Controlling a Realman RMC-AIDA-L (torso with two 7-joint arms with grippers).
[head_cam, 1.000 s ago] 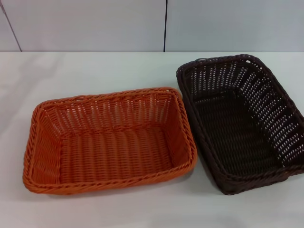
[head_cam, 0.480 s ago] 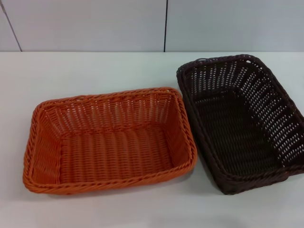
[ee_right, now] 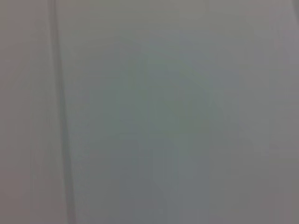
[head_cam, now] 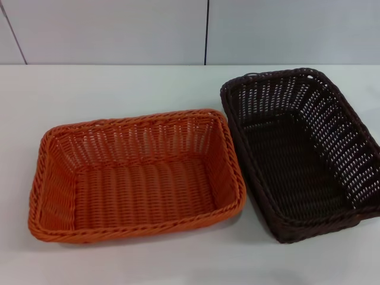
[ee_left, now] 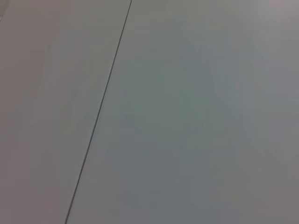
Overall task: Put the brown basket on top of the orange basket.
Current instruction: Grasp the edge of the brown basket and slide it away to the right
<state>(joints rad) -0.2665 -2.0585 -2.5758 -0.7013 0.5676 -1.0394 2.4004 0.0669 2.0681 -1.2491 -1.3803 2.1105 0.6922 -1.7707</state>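
Note:
The orange basket (head_cam: 136,175) sits upright and empty on the white table, left of centre in the head view. The brown basket (head_cam: 303,151) sits upright and empty right beside it on the right, its far left corner close to the orange basket's right rim. Neither gripper shows in any view. Both wrist views show only a plain grey-white surface with a thin seam line.
The white table (head_cam: 119,89) runs to a pale panelled wall (head_cam: 119,29) at the back. The brown basket reaches the right edge of the head view.

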